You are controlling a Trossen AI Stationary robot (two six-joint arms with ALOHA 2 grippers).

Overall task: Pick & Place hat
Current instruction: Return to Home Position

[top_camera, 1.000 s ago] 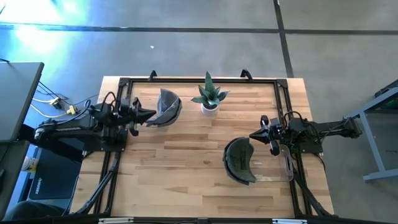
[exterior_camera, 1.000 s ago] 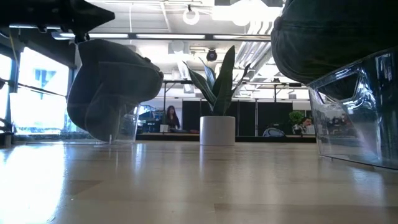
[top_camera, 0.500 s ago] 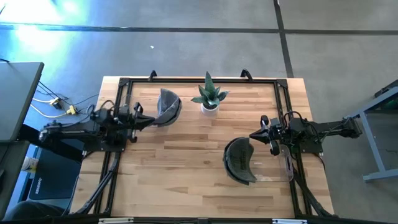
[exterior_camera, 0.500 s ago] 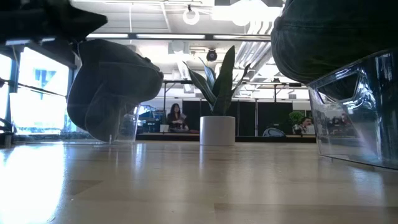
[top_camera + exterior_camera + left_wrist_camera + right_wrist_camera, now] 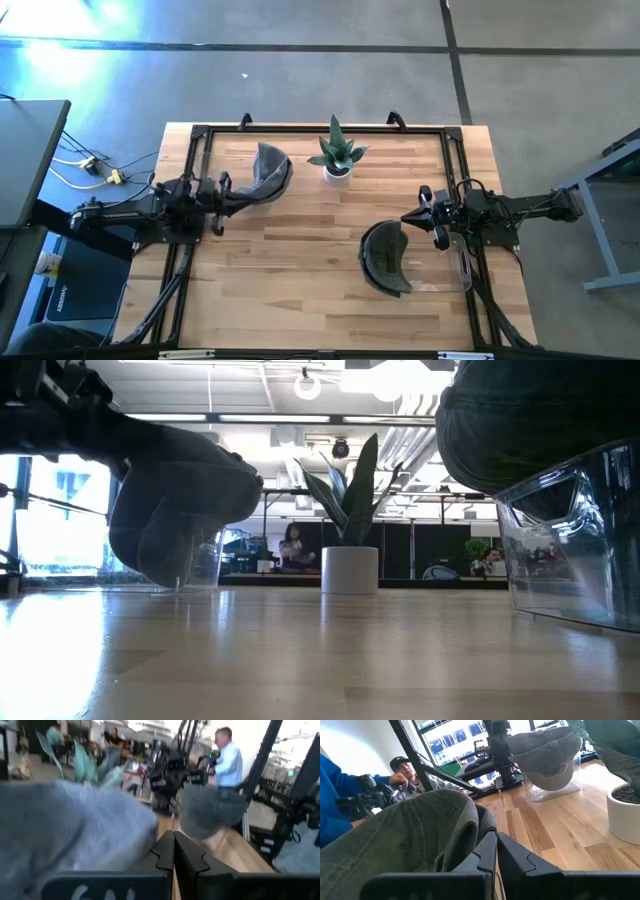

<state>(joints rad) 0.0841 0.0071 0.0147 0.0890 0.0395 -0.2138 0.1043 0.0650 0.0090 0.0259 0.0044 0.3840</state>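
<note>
A grey hat [image 5: 270, 168] sits on a clear stand [image 5: 203, 560] at the table's far left, its crown close ahead in the left wrist view [image 5: 70, 827]. My left gripper [image 5: 240, 194] is shut and empty, level, just left of that hat, its fingers [image 5: 173, 851] closed together. A dark green hat [image 5: 384, 258] rests on a second clear stand [image 5: 458, 268] at the near right. My right gripper [image 5: 407, 217] is shut and empty, just beyond that hat's far side, which fills the right wrist view [image 5: 420, 835].
A potted plant [image 5: 337, 155] in a white pot stands at the table's far middle, between the two hats. A black frame [image 5: 300, 128] runs around the table's edges. People stand in the room beyond the table [image 5: 227, 760]. Bare wood lies in the table's middle [image 5: 290, 260].
My left gripper has sunk beside the grey hat, staying shut. The hat has stayed on its stand. My right arm has kept still.
</note>
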